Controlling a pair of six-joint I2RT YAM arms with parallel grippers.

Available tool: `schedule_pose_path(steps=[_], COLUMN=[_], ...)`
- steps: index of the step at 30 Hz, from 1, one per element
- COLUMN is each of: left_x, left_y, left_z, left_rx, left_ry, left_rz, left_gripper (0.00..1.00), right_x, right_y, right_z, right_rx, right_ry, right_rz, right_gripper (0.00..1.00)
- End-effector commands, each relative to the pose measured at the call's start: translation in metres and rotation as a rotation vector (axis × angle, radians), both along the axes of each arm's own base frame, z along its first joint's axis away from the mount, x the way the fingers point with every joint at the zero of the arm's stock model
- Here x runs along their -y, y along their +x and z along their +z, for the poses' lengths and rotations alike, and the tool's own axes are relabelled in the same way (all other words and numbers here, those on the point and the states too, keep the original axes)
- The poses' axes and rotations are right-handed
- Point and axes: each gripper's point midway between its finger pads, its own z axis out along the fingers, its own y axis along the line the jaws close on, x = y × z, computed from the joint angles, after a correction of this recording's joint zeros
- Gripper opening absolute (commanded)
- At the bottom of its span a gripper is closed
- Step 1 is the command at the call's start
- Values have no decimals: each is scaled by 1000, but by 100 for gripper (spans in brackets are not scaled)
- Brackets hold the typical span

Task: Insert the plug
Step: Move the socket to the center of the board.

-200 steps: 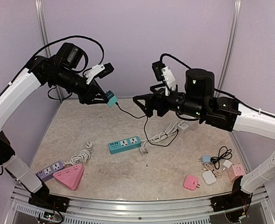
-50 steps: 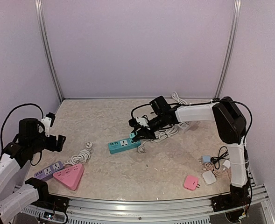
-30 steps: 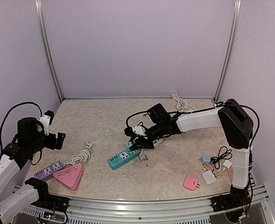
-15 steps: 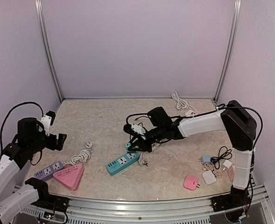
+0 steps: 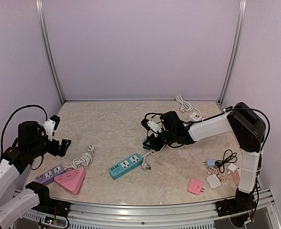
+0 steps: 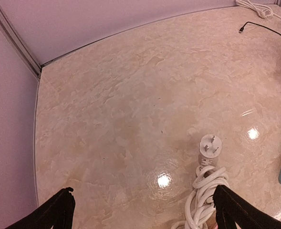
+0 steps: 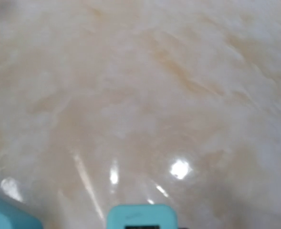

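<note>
Right claw [image 5: 150, 140] with teal plug [image 7: 140, 217] near power strip [image 5: 126, 166]

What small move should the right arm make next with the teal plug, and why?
Probably shift the right gripper toward the near left until the teal plug it grips hangs over a socket of the teal power strip, then lower. The plug is apart from the strip, beyond its right end, and the wrist view shows only a strip corner.
</note>
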Motion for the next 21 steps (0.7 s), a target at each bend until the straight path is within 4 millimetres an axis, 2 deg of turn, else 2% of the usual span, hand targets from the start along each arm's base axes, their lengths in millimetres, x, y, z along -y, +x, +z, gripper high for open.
schedule_pose_path(steps=[1,6,10,12,16,19,21], left_x=[4,7,10,10,12,12,11], left_y=[-3,-3,-4,-4,-4,-5,-5], left_z=[4,2,1,2,1,1,3], left_rx=[9,12,9,10,10,11,13], left_ry=[0,-3,-2,-3,-5,-6,-9], left_rz=[-27,-37,-49,-50,-59,-59,-57], left_gripper=[99,99,99,99,99,99,99], right_x=[37,53,46,36,8,-16,-27], right_y=[-12,-57,-97,-106,-105,-116,-132], right_z=[-17,-11,-9,4,46,60,62], right_rx=[-54,-100,-161,-164,-36,74,112], right_ry=[-141,-173,-174,-133,-33,35,111], right_rz=[-116,-111,-65,-39,27,149,276], right_gripper=[0,0,0,0,0,0,0])
